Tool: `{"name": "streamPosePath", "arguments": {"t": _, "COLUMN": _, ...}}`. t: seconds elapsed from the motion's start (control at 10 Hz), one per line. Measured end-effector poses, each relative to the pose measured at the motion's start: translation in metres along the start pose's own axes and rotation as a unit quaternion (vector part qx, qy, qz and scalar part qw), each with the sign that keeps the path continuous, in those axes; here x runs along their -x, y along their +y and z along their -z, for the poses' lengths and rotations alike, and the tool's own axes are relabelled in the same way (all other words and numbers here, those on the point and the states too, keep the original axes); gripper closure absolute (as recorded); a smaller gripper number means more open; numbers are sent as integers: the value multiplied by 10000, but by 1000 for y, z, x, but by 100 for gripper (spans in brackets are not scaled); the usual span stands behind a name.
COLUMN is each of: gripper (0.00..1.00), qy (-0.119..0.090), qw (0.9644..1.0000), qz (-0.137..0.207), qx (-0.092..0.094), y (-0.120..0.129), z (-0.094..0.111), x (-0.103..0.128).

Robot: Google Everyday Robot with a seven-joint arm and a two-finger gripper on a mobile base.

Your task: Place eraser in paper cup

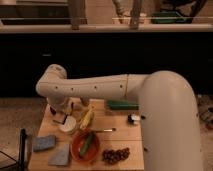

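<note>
**Operator:** Eraser: where does it lie relative to the jaws?

**Technician:** The eraser cannot be picked out as a separate item. The gripper (pixel 62 116) sits low over the far left part of the pale wooden worktop (pixel 122 139), as the view shows it, and is partly hidden under the thick white arm (pixel 95 89). The jaws are shut, but it cannot be told whether they are pinching anything thin. Judgement: if the eraser is carried, it is at the gripper, just beside the cup rim.

**Operator:** Why is the gripper held there?

**Technician:** The small white round paper cup (pixel 68 125) stands upright, mouth up, immediately in front of the gripper. This position suits a drop from above. Judgement: release is the step in hand. The cup's pale inside shows no eraser that can be made out.

**Operator:** What constrains the placement?

**Technician:** A yellow banana (pixel 87 119) lies just beside the cup. The red-orange round bowl (pixel 79 150), which holds a long green vegetable (pixel 88 144), stands near the cup's front. The cup mouth is narrower than the bowl, so the gripper must be centred over the cup before release.
</note>
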Motion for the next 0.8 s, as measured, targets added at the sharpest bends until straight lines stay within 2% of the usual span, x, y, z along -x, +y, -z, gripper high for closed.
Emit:
{"name": "streamPosePath", "arguments": {"t": 0.3, "gripper": 100, "qy": -116, "qw": 9999, "qz": 90, "qx": 6, "y": -2, "z": -1, "x": 3}}
{"name": "streamPosePath", "arguments": {"t": 0.8, "gripper": 100, "qy": -668, "qw": 9967, "qz": 401, "qx": 245, "y": 4, "z": -4, "x": 12}}
